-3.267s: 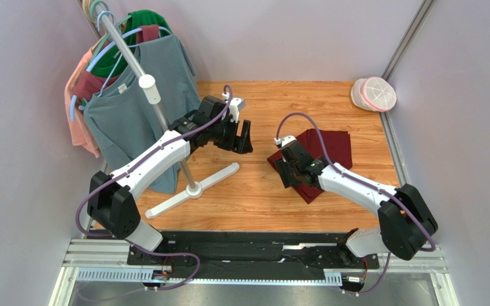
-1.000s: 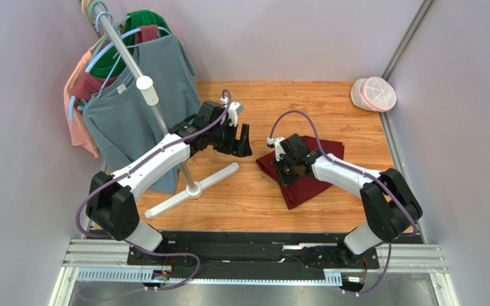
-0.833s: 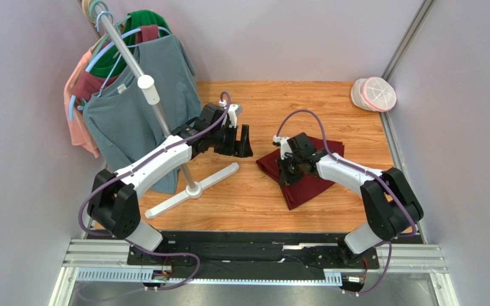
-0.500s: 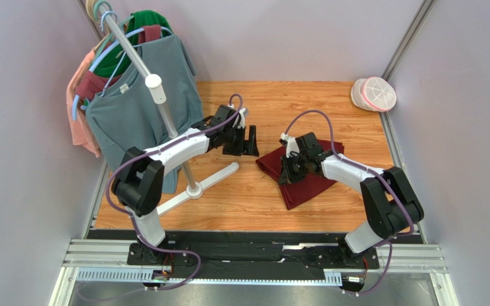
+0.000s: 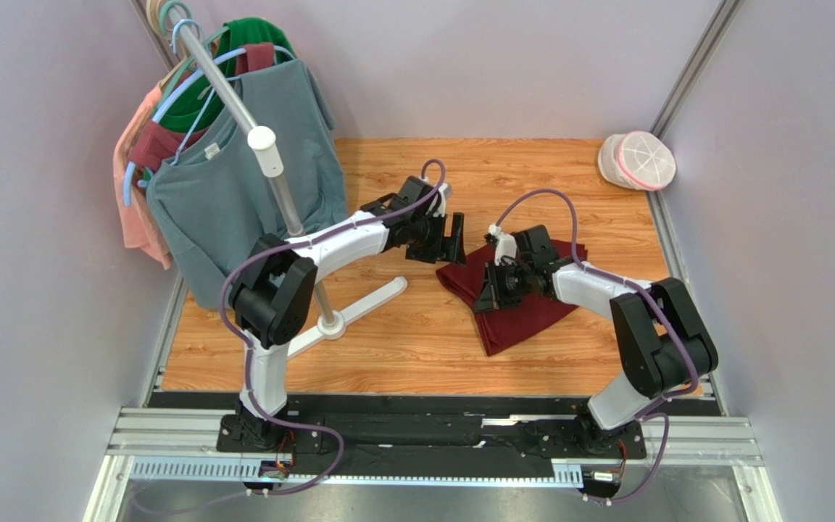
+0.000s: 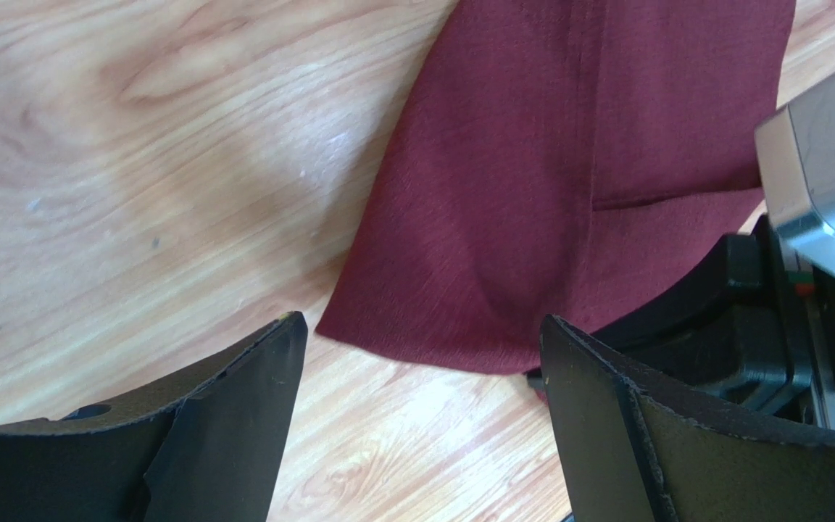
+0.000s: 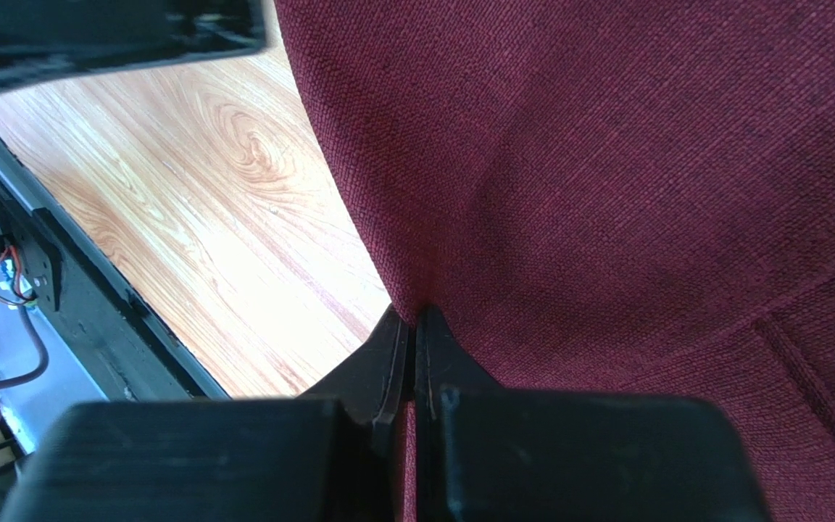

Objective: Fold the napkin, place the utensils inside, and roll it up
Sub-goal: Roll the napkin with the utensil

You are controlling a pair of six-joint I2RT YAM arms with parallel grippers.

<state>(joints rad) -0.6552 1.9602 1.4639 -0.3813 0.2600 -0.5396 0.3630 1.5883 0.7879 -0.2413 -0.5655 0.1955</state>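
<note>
Wood table (image 5: 411, 353), napkin (image 5: 528, 315) pinched — right end effector (image 7: 415, 322)

The napkin (image 5: 522, 318) is a plain maroon cloth of coarse weave, lying folded on the table (image 5: 389, 348), right of centre (roughly a rectangle, set askew, one corner toward the near edge). Its layers overlap, and a fold edge shows across the top. The near-left edge is pinched between the closed fingers of the right gripper (image 7: 415, 326) and bulges up there.
</note>
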